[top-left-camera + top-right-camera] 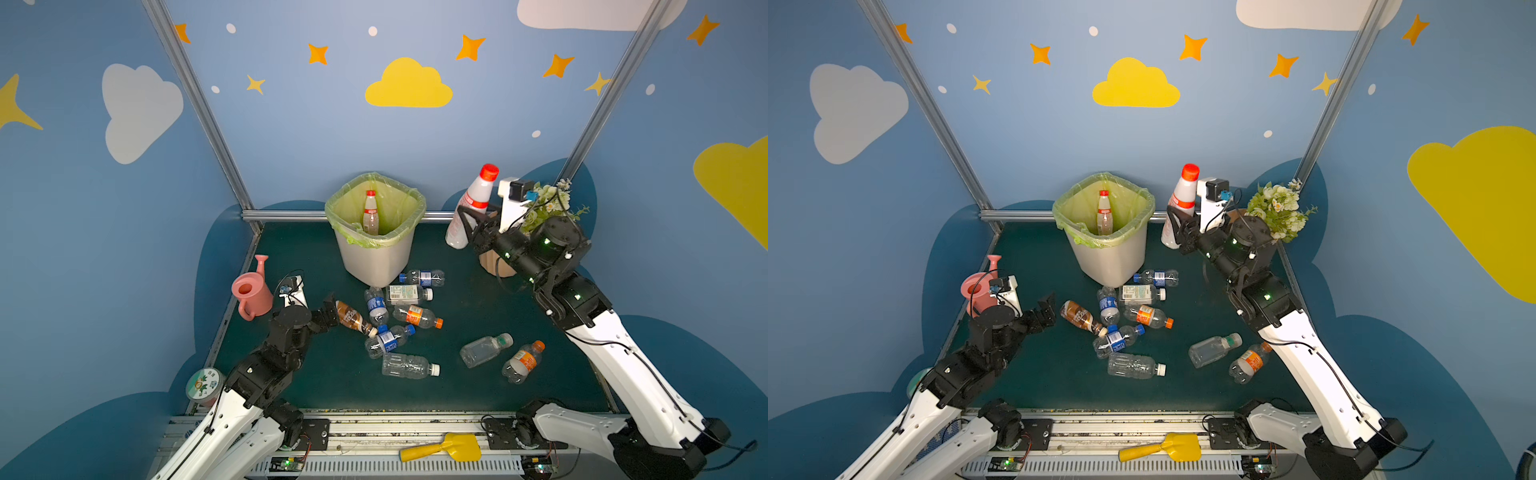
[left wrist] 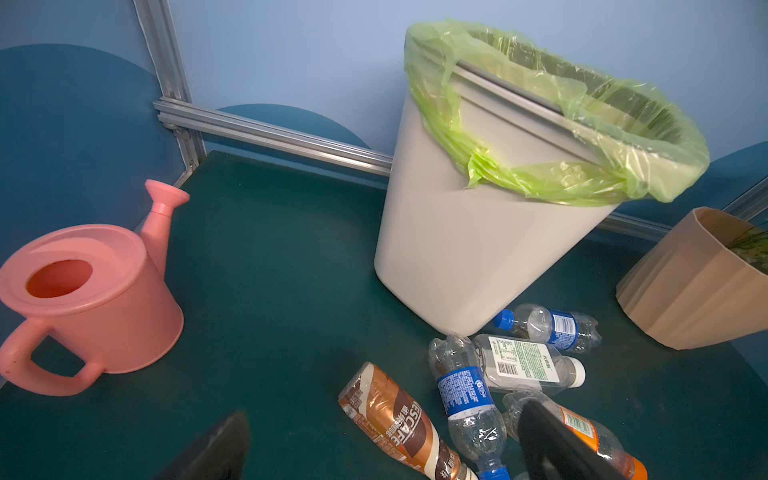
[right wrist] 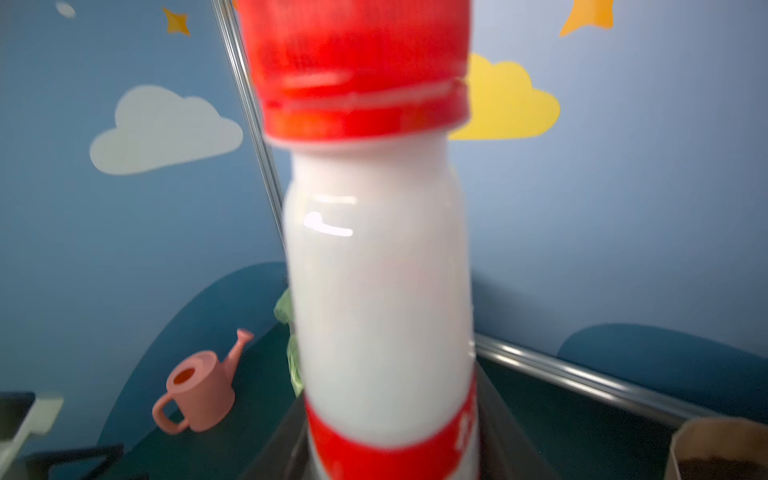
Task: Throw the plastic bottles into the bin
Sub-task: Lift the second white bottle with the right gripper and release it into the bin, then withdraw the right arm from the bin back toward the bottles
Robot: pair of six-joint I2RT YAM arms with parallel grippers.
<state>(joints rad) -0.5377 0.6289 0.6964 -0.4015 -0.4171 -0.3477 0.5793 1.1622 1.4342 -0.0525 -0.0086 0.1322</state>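
Yellow scoop (image 1: 442,449) lies at the table's front edge. Mid-table, loose bottles (image 1: 409,365) lie scattered. The left gripper (image 1: 1047,309), jaws wide and empty, sits beside a brown bottle (image 2: 399,424) reading "ESCAFE". At the back edge stands the bin (image 1: 376,257), a clear bottle (image 1: 370,212) inside. Near the back right corner, the right gripper (image 1: 469,220) clamps a white bottle (image 1: 478,193) low down. Being top-heavy, it could tip and miss the rim.

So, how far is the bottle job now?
Done: one red-capped bottle stands in the bin. In hand: the right gripper holds a white bottle up beside it. Remaining: nine bottles lie on the table; the open left gripper hovers by the brown-labelled bottle.
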